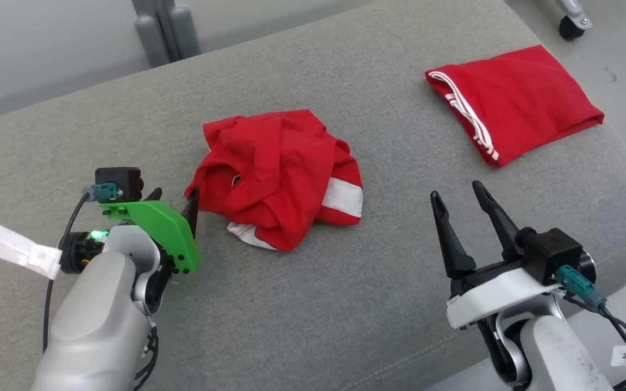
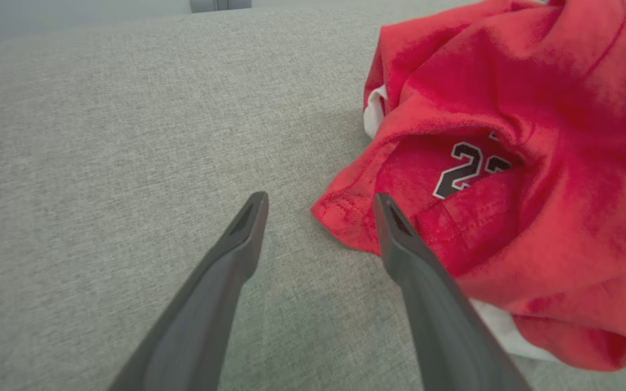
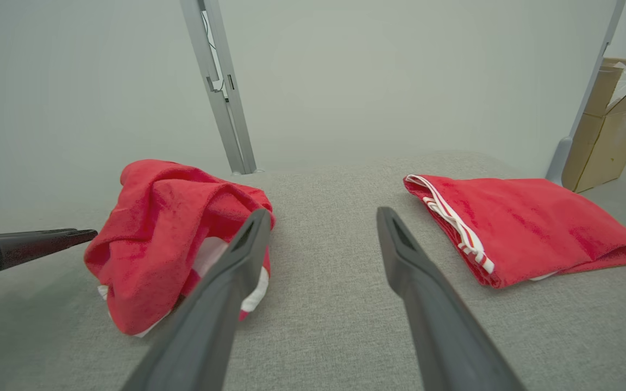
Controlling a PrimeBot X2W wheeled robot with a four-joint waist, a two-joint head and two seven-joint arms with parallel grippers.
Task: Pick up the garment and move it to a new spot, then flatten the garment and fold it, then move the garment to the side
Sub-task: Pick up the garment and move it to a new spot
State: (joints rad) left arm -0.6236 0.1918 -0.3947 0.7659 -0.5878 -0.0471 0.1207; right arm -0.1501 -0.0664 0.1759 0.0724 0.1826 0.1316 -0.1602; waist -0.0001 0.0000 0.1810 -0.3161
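Note:
A crumpled red garment [image 1: 280, 174] with white trim lies in a heap on the grey cushion [image 1: 345, 304]. In the left wrist view the garment [image 2: 508, 136] shows a black number on an inner fold. My left gripper [image 1: 174, 195] is open at the heap's left edge; its right finger [image 2: 400, 244] reaches the garment's hem and the left finger stands over bare fabric. My right gripper [image 1: 456, 191] is open and empty, hovering right of and nearer than the heap. From the right wrist view the gripper [image 3: 322, 213] points between the heap [image 3: 166, 228] and a folded piece.
A second red garment [image 1: 514, 103], folded flat with white stripes, lies at the cushion's far right corner. The cushion's rounded edge drops off at the right. A caster wheel [image 1: 571, 24] stands on the floor beyond. A metal post [image 3: 220, 92] and a cardboard box [image 3: 617, 119] stand behind.

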